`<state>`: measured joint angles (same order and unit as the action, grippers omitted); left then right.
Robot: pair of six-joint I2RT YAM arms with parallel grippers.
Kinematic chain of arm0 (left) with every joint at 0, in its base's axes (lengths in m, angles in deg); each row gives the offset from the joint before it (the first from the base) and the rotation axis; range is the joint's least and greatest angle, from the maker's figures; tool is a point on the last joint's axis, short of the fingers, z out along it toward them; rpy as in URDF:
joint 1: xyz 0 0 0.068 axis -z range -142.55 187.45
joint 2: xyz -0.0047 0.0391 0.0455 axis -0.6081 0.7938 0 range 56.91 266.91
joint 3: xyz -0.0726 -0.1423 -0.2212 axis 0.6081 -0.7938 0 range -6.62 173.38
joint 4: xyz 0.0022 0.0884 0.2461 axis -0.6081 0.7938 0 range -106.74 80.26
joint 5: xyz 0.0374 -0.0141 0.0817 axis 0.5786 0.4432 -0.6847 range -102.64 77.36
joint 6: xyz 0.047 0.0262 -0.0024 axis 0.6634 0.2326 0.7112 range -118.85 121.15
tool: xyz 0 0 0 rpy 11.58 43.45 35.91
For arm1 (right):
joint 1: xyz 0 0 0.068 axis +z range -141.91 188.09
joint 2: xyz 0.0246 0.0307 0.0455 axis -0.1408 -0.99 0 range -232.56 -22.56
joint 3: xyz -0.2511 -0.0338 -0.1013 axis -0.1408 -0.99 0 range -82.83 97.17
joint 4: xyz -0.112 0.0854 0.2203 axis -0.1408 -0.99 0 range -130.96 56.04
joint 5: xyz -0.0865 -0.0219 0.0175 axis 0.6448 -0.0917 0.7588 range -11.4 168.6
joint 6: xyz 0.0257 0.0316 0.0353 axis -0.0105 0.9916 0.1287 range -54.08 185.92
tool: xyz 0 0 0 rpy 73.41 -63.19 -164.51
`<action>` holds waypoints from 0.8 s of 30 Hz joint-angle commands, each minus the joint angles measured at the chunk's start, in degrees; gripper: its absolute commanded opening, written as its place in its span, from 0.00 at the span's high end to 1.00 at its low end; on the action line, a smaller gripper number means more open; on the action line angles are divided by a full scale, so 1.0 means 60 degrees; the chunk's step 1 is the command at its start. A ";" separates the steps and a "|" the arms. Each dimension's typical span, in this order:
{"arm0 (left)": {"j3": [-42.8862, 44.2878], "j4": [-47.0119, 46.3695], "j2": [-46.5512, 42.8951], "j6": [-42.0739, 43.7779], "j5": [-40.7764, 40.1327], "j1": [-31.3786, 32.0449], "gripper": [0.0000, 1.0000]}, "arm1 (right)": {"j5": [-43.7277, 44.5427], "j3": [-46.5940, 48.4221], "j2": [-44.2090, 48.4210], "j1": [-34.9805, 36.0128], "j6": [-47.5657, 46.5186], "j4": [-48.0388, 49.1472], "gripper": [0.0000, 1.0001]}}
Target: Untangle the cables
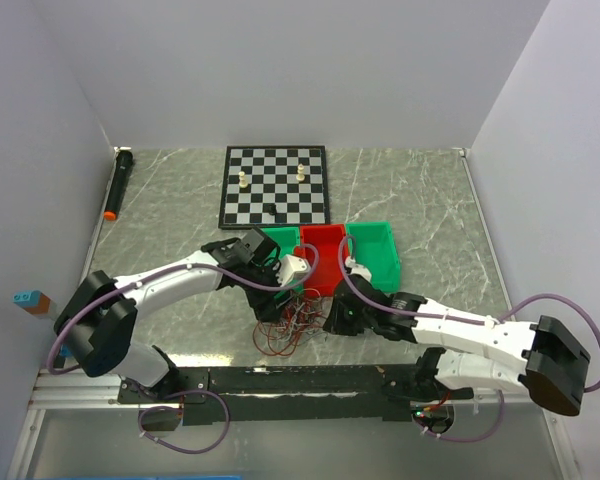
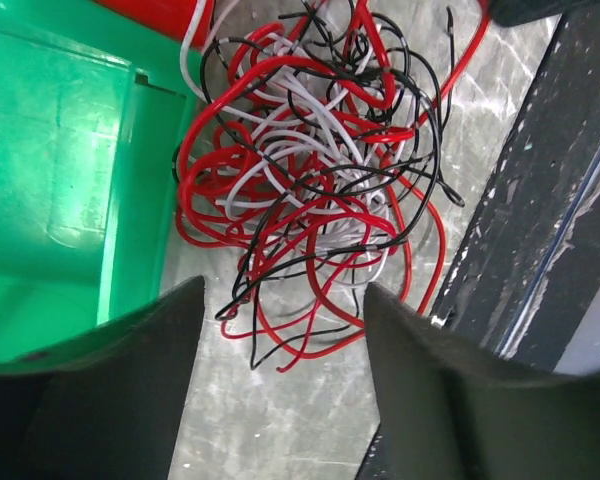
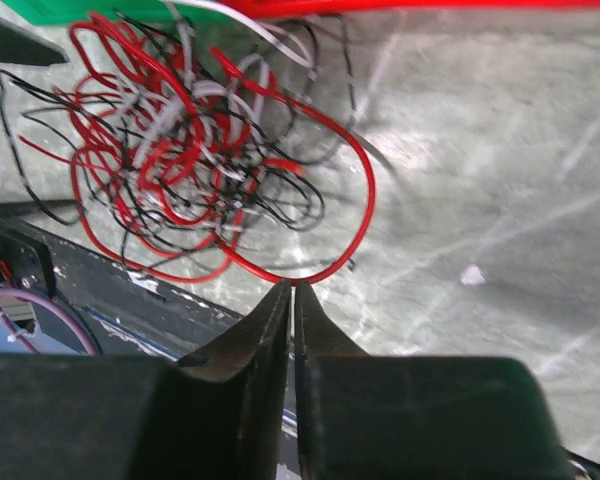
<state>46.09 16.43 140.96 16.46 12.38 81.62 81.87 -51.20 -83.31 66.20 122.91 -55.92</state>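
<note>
The cables (image 1: 290, 325) are a tangle of thin red, black and white wires on the marble table, just in front of the bins. In the left wrist view the tangle (image 2: 310, 180) lies ahead of my left gripper (image 2: 285, 300), which is open and empty, its fingers (image 2: 170, 330) spread either side of the nearest wire ends. In the right wrist view the tangle (image 3: 190, 150) sits at upper left. My right gripper (image 3: 292, 285) is shut on a red cable (image 3: 350, 170), pinched at the bottom of a large loop.
A row of green and red bins (image 1: 330, 250) stands just behind the tangle; a green bin wall (image 2: 70, 180) is beside my left gripper. A chessboard (image 1: 276, 185) with pieces lies farther back. A black torch (image 1: 118, 182) lies at far left. The black base rail (image 1: 300, 380) runs along the near edge.
</note>
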 commanded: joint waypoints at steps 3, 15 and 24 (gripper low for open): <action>-0.0142 -0.0167 -0.0312 0.0363 -0.0112 0.0052 0.64 | 0.0143 -0.0351 0.0881 0.0042 0.0243 -0.0851 0.90; -0.0244 0.0375 -0.1337 0.0202 -0.0214 0.0052 0.96 | -0.0309 -0.0381 0.1000 0.0072 0.0447 -0.0268 0.25; -0.0303 0.0639 -0.1762 0.0144 -0.0360 0.0066 0.95 | -0.0062 -0.0292 0.0604 -0.0031 0.1574 0.0202 0.28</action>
<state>44.23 19.03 132.33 17.81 10.85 81.79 80.38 -53.29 -79.20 66.24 127.96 -57.01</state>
